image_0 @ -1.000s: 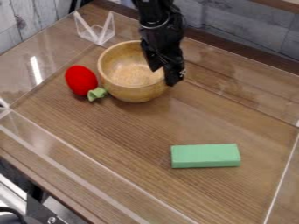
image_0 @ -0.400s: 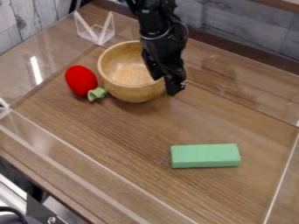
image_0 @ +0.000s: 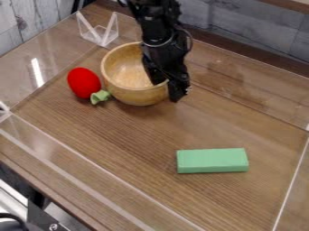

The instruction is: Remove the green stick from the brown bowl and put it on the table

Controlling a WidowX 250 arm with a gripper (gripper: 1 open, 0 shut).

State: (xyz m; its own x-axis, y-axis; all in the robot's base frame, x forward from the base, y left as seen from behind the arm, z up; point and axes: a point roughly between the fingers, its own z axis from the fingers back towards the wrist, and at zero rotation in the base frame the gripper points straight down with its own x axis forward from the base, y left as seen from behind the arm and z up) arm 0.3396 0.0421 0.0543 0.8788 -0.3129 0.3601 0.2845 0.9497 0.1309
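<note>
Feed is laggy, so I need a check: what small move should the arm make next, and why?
Probably just lift the black gripper clear. The flat mint-green stick already lies on the dark wooden table, apart from the round tan wooden bowl, whose visible inside looks empty.

We see a small round red fruit toy with a little green leaf at its lower right, lying at the back left. Behind it, at the far edge, stands a clear angular plastic piece. A grey plank wall runs across the back.
</note>
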